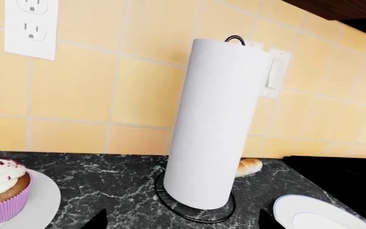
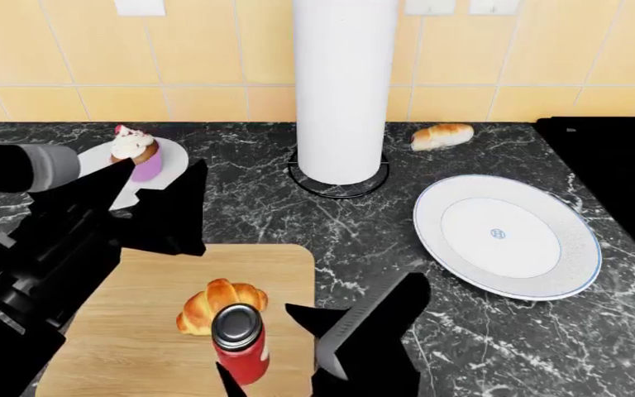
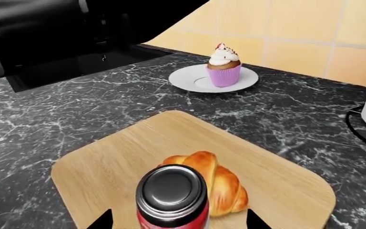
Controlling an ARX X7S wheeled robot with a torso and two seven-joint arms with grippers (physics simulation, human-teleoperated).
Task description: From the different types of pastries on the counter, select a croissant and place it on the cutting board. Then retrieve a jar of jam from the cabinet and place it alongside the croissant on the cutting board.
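Jar (image 2: 241, 346) upright on board (image 2: 141, 347), touching croissant (image 2: 221, 304). Right gripper (image 2: 284, 356) spread, fingers flanking jar, not visibly pinching. Left gripper (image 2: 158, 207) spread, empty, above the counter. Jar looks rigid, smooth, likely slippery; best held mid-body below lid. Croissant soft, crushable.

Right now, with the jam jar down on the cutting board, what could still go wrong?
1. The right gripper is open around the upright jam jar; pulling away crookedly could topple it.
2. The jar stands right against the croissant, so a nudge might shift the pastry.
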